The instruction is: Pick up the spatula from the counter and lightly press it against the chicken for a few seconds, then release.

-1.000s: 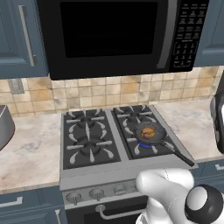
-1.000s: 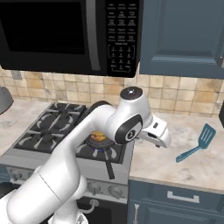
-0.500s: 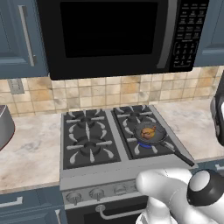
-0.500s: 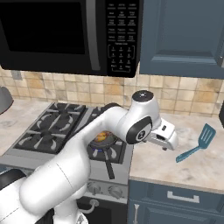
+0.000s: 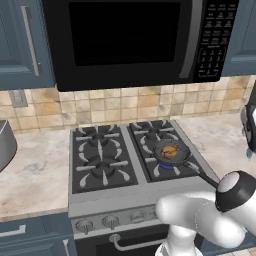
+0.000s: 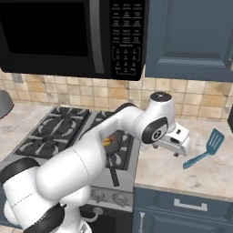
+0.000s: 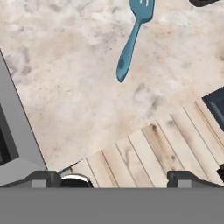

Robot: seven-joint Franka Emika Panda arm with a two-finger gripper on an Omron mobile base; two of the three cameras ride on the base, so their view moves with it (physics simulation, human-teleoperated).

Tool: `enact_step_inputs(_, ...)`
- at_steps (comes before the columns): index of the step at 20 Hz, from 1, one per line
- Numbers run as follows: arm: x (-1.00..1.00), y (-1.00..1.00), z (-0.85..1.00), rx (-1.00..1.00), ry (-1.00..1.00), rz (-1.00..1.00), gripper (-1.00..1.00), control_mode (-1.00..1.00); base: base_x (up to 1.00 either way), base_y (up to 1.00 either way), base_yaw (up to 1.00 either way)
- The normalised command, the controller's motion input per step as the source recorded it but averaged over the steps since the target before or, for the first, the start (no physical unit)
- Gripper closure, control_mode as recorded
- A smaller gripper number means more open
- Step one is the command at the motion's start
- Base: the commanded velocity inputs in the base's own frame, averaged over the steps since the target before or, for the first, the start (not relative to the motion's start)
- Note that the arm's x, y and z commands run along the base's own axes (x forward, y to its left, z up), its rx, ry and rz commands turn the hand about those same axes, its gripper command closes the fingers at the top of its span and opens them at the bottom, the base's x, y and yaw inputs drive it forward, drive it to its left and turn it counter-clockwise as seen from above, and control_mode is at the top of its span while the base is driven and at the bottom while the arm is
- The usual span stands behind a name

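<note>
Fingers [image 7: 43,179], spread apart, have swung closer over the counter [image 7: 65,65] toward the spatula [image 7: 133,41].

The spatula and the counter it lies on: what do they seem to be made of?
Spatula: one even teal colour, matte, slotted head, rounded handle; it looks like silicone or plastic, and I can't tell which. Counter: beige with cloudy grey-brown mottling and a smooth surface; it looks like polished stone, perhaps marble, or a laminate copy.
</note>
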Motion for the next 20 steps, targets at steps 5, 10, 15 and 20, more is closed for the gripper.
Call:
enact_step_inputs(5, 0.22, -0.09, -0.2, 0.0, 0.01, 0.0, -1.0, -1.0, 0.0, 0.0, 0.0)
enact_step_inputs(10, 0.12, -0.14, -0.24, 0.0, 0.0, 0.0, -1.0, -1.0, 0.0, 0.0, 0.0)
enact_step_inputs(15, 0.06, -0.16, -0.26, 0.0, -0.01, 0.0, -1.0, -1.0, 0.0, 0.0, 0.0)
enact_step_inputs(20, 0.0, -0.06, -0.12, 0.0, -0.08, 0.0, -1.0, -1.0, 0.0, 0.0, 0.0)
